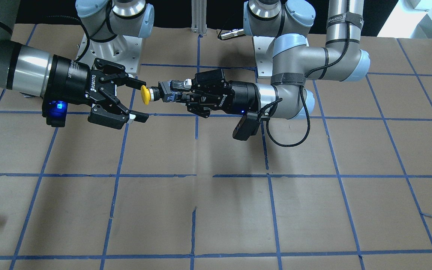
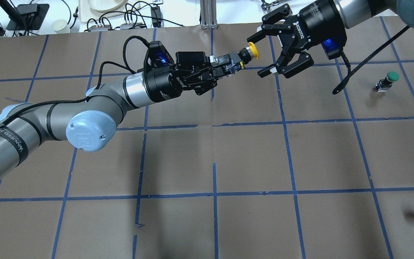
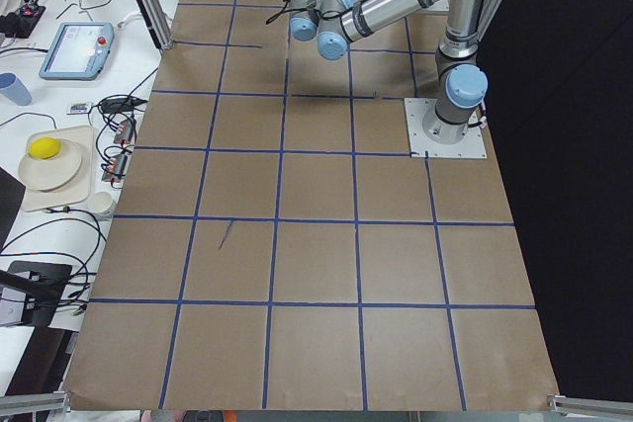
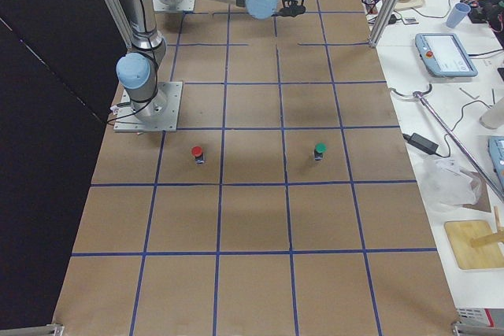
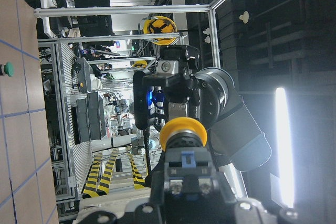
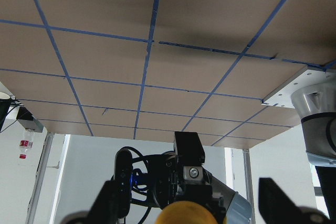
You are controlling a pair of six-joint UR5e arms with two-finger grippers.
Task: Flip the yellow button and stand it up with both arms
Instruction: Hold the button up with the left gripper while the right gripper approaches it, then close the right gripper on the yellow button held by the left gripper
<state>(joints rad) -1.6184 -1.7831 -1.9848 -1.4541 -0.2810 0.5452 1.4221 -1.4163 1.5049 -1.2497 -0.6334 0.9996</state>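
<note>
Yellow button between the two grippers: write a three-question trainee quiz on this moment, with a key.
1. True or false: the right gripper is shut on the yellow button.
2. Which part of the yellow button does the left gripper grip? A) its yellow cap B) its dark body C) nothing
3. Fill in: in the overhead view, the other button standing on the table has a ____ cap.
Key: 1 false, its fingers are spread open on either side of the cap; 2 B; 3 green.
</note>
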